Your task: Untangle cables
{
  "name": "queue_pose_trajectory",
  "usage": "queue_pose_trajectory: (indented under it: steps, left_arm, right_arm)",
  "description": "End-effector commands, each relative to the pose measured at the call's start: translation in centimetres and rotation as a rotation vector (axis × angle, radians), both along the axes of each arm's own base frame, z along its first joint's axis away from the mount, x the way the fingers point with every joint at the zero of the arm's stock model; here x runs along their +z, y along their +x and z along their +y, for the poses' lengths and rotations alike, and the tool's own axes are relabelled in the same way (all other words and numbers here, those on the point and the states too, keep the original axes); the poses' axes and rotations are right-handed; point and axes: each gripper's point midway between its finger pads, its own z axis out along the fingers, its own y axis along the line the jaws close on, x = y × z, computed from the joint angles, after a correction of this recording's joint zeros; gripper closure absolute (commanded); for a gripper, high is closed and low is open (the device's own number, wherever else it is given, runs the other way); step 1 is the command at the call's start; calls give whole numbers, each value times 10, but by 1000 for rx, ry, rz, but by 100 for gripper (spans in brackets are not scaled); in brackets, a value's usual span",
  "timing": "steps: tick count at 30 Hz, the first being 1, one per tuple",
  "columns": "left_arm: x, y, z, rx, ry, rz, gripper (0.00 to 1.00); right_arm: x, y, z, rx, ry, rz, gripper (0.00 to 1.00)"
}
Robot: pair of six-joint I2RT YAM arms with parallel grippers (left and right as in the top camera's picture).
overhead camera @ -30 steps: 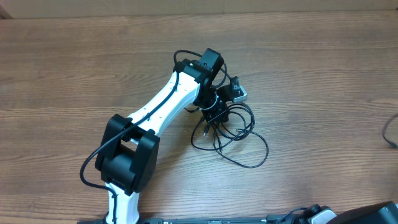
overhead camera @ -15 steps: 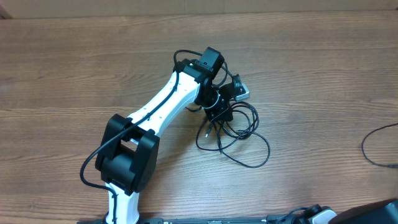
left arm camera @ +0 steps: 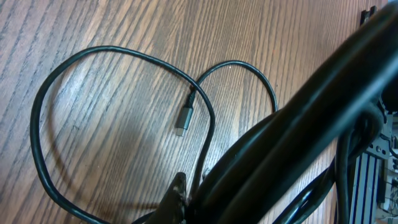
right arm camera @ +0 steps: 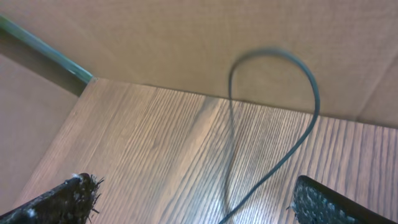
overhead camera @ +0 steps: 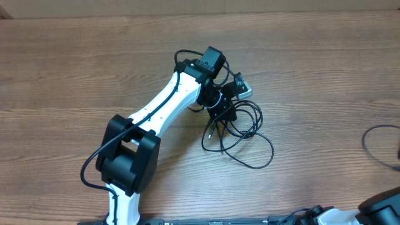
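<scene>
The cables (overhead camera: 240, 128) lie near the middle of the bench (overhead camera: 75, 75). They are thin, glossy black cords wound into a loose knot. Round loops spill from it toward my base, and the widest one sweeps out in a smooth oval. My left jaws (overhead camera: 217, 107) are clenched down in the top of that knot, with strands bunched around them. From the left wrist, blurred black cord runs thick and close past the lens. Below it one slim loop rests flat on the wood, ending in a small plug (left arm camera: 182, 119) with a dull grey metal tip. A boxy piece (overhead camera: 242, 90) with a pale grey edge is mounted on my left gripper, above the knot. I cannot tell what it is.

Well apart, at the right edge of the bench, a stray cord (overhead camera: 366, 142) curves in an open arc that runs out of view. My right jaws (right arm camera: 202, 199) are released and spread wide. Their dark, rough-edged fingertips (right arm camera: 78, 190) show only at the bottom corners of the right wrist view. A blurred hoop of thin cord arches between them and touches neither.

The bench is brown wood-grain laminate with fine straight streaks. A matte tan cardboard wall (right arm camera: 186, 37) runs along its far edge, with a green strip (right arm camera: 43, 50) at one corner. My left arm (overhead camera: 165, 103) has a smooth white shell and blocky black joints.
</scene>
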Motion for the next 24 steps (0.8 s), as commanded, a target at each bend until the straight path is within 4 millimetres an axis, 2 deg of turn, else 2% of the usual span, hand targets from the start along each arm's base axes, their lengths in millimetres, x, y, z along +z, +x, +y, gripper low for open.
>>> queue_pose_trajectory:
  steps: [1, 5, 9, 13, 16, 19, 24]
  left_arm:
    - [4, -2, -5, 7, -29, 28, 96]
    - [8, -3, -9, 1, -60, 39, 96]
    - [16, -2, -17, 5, -118, 53, 96]
    - [41, -6, -34, -34, -266, 81, 96]
    - [65, -7, -46, -77, -391, 90, 96]
    - [91, -7, -55, -112, -496, 95, 96]
    - [122, 3, -63, -47, -536, 160, 96]
  right_arm:
    - [16, -3, -3, -23, -31, -20, 0]
    - [26, 8, 9, 49, -24, -68, 0]
    - [47, 33, 38, 257, -24, -163, 0]
    - [82, 66, 102, 642, -96, -273, 0]
    - [100, 77, 137, 749, -97, -312, 0]
    - [116, 91, 184, 873, -89, -344, 0]
    - [125, 108, 267, 1066, -11, -355, 0]
